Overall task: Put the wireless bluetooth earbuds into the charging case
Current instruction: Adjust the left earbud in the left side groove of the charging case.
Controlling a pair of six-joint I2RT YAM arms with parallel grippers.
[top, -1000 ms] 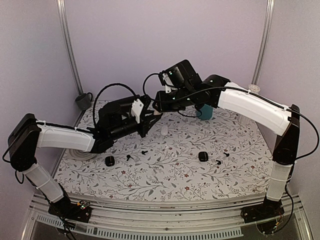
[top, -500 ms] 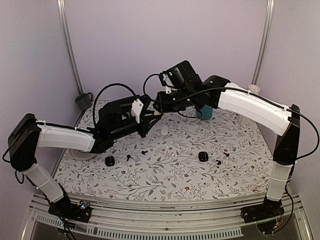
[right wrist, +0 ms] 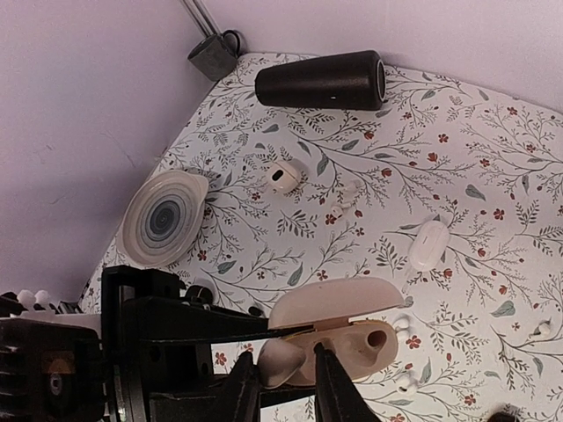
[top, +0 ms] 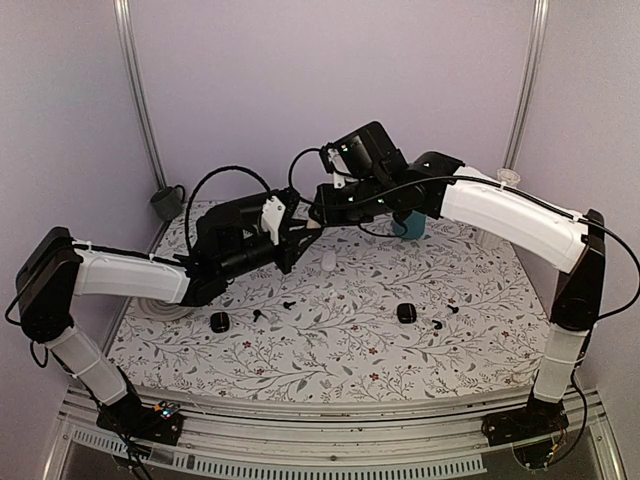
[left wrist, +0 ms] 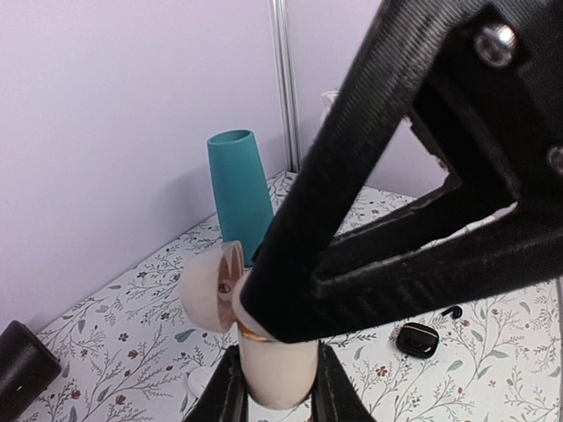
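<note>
The wireless bluetooth earbuds [top: 288, 302] were seen as tiny black stemmed buds, scattered on the table [top: 330, 360] below the left gripper [top: 303, 228] and nearer the arm bases. The left gripper was clenched on the base of a cream charging case [left wrist: 277, 365], held aloft with its lid [left wrist: 209, 286] swung open. The right gripper [right wrist: 283, 365] was set against the case's open top, jaws drawn narrow around a white rounded piece; a firm grip could not be told. Glossy white buds [right wrist: 345, 192] were seen on the table below it.

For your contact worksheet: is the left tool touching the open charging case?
Touching. Left wrist view: the left tool clamps both sides of the charging case.
</note>
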